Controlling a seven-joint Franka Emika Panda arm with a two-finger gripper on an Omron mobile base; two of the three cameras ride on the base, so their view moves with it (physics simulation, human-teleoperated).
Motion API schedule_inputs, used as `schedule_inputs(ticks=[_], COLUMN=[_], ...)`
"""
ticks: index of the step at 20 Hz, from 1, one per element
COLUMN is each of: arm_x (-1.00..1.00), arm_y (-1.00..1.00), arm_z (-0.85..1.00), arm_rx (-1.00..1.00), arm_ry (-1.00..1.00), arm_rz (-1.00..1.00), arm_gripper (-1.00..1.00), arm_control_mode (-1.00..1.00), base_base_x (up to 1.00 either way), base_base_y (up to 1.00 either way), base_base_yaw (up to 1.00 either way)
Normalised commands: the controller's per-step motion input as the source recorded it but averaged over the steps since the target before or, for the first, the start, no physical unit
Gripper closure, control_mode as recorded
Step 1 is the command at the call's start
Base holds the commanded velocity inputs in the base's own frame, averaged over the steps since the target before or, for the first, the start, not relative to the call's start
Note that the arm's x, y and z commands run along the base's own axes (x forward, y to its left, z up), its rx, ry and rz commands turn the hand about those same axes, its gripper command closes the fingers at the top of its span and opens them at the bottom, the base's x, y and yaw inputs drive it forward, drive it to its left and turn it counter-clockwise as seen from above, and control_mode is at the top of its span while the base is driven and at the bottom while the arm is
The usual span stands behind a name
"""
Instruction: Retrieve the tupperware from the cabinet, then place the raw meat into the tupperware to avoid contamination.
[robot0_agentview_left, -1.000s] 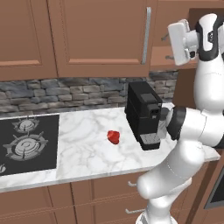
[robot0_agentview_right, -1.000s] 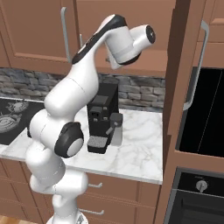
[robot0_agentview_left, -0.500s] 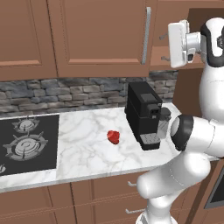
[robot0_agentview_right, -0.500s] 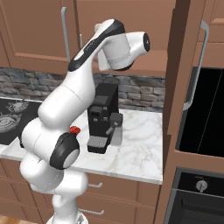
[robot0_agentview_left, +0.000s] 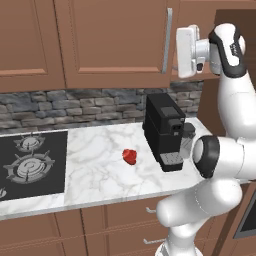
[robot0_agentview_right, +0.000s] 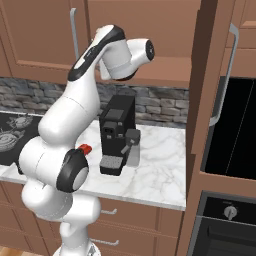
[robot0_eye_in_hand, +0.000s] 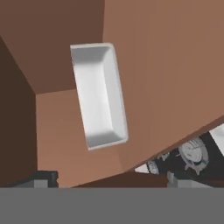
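In the hand view the white tupperware (robot0_eye_in_hand: 99, 100) lies on the wooden shelf (robot0_eye_in_hand: 61, 131) inside the cabinet (robot0_eye_in_hand: 166, 65), straight ahead of my gripper (robot0_eye_in_hand: 111, 178). Both dark fingertips (robot0_eye_in_hand: 43, 177) stand far apart at the bottom of that view, short of the tub, with nothing between them. From the left base view the white hand (robot0_agentview_left: 187, 50) is raised beside the cabinet's silver bar handle (robot0_agentview_left: 169, 32). The raw meat (robot0_agentview_left: 130, 156), a small red lump, lies on the marble counter (robot0_agentview_left: 100, 165) left of the coffee machine; it peeks out behind my arm as raw meat (robot0_agentview_right: 85, 148) in the right base view.
A black coffee machine (robot0_agentview_left: 165, 131) stands on the counter below the hand. A stove top (robot0_agentview_left: 30, 160) takes up the counter's left end. The side of a tall cabinet juts out on the right, next to a black oven (robot0_agentview_right: 235, 125). Drawers (robot0_agentview_left: 125, 220) run under the counter.
The hand has shifted a little to the left in front of the cabinet, and the arm's elbow has swung and lowered. The meat and coffee machine stay put.
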Motion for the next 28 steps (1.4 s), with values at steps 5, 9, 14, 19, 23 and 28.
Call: schedule_inputs(ticks=[5,9,14,19,23,28], arm_x=[0.14,-0.29,-0.82,-0.99,-0.99,-0.91], arm_y=[0.14,0.30,0.37,0.34,0.56,0.80], arm_z=[0.00,0.00,0.00,0.00,0.00,0.00], arm_rx=[0.00,0.00,0.00,0.00,0.00,0.01], arm_ry=[0.02,0.08,0.09,0.11,0.12,0.11], arm_rz=[0.06,0.04,0.10,0.11,0.09,0.06], arm_gripper=[-1.00,-1.00,-1.00,-1.00,-1.00,-1.00], arm_control_mode=[-1.00,-1.00,-1.00,-1.00,-1.00,-1.00], base_base_x=[0.00,0.00,0.00,0.00,0.00,0.00], base_base_y=[0.00,0.00,0.00,0.00,0.00,0.00], base_base_yaw=[0.00,0.00,0.00,0.00,0.00,0.00])
